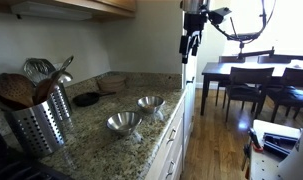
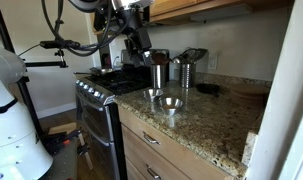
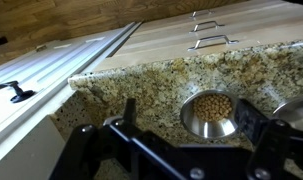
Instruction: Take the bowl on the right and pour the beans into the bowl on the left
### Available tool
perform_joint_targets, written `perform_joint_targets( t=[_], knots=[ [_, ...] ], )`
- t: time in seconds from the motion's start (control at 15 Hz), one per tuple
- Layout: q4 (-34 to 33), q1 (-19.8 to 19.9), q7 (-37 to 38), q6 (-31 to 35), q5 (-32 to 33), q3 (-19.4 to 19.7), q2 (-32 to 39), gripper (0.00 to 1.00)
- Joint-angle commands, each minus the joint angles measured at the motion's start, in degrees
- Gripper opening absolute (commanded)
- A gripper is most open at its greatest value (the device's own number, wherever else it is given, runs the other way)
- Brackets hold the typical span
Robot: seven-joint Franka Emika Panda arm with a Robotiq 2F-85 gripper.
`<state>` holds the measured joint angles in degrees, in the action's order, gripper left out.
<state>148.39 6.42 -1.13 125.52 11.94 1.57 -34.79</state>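
Observation:
Two small steel bowls stand on the speckled granite counter (image 1: 91, 125). In both exterior views they sit close together, one (image 1: 123, 122) (image 2: 171, 102) nearer the counter's front edge than its neighbour (image 1: 150, 102) (image 2: 153, 94). In the wrist view a bowl filled with tan beans (image 3: 213, 110) lies between my fingers' lines, and the second bowl (image 3: 297, 110) shows only partly at the right edge. My gripper (image 1: 191, 45) (image 2: 141, 45) (image 3: 191, 125) is open and empty. It hangs high above the counter, over the bowls.
A perforated steel utensil holder (image 1: 41, 122) with wooden spoons stands at one end of the counter. A dark flat object (image 1: 86, 98) lies by the wall. Light wood drawers (image 3: 206, 30) run below the counter edge. A stove (image 2: 101, 85) adjoins the counter, and a dining table with chairs (image 1: 251, 80) stands beyond.

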Motion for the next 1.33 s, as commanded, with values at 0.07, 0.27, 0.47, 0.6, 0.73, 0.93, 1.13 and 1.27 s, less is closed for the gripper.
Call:
perform_joint_targets(
  t=[0.07,0.27,0.47,0.6,0.73,0.93,1.13,1.27],
  knots=[
    [-3.31,-1.35,-2.46,4.84,-2.86,2.84,7.66,1.00],
    [-4.76,-2.18,-4.65,6.51,-6.30,4.00,11.49,1.00],
    [-5.90,-3.06,-7.49,7.64,-10.99,4.87,15.13,1.00],
    [-6.59,-3.45,-9.34,7.94,-13.97,5.32,17.22,1.00],
    [-7.20,-3.53,-10.82,8.19,-16.29,5.53,19.03,1.00],
    [-6.72,-2.40,-9.53,6.85,-15.19,4.43,18.61,1.00],
    [-7.41,-2.34,-9.56,6.86,-15.24,4.45,20.12,1.00],
    [-7.54,-2.34,-9.56,6.86,-15.25,4.45,20.23,1.00]
  ],
)
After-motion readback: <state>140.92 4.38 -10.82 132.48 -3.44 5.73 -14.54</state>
